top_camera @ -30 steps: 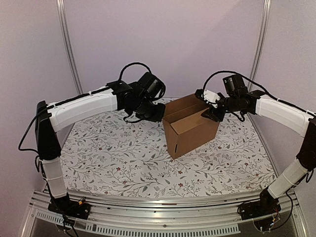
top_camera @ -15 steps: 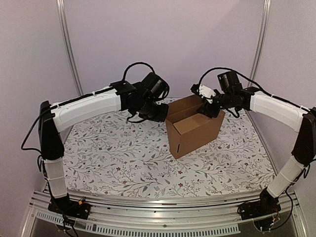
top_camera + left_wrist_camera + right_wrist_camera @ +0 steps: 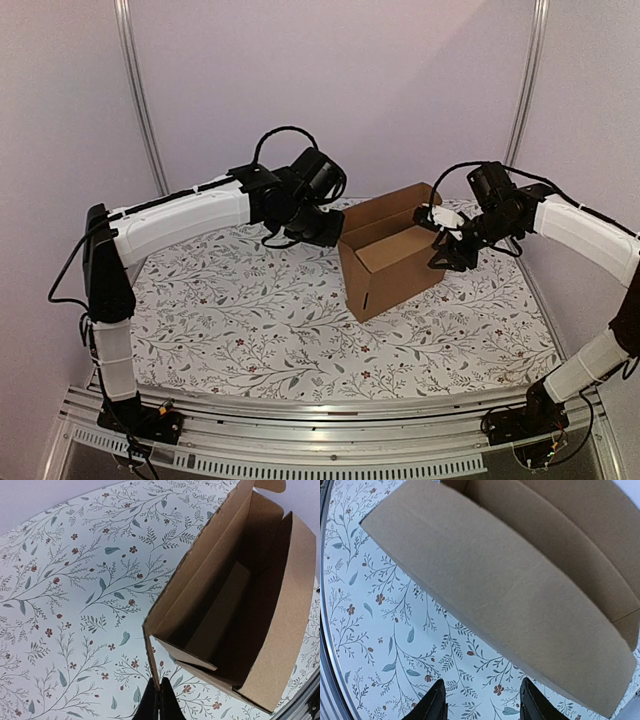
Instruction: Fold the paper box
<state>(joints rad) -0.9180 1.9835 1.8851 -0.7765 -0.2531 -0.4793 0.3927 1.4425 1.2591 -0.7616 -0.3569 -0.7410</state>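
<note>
- Since a second earlier, the right gripper [image 3: 452, 247] had drawn back from the rim of the paper box [image 3: 390, 262] to just outside its right wall, fingers apart and gripping nothing.
- At the box's left corner, the left gripper [image 3: 325, 228] was pinched tight.
- Open-topped on the floral tablecloth [image 3: 240, 320], the box showed only bare cardboard inside.

Overview, 2 close-ups of paper box [image 3: 400, 275]

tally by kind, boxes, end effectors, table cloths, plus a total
box: 1
end effectors: 2, left end effector and right end effector
cloth: 1
total: 4
</note>
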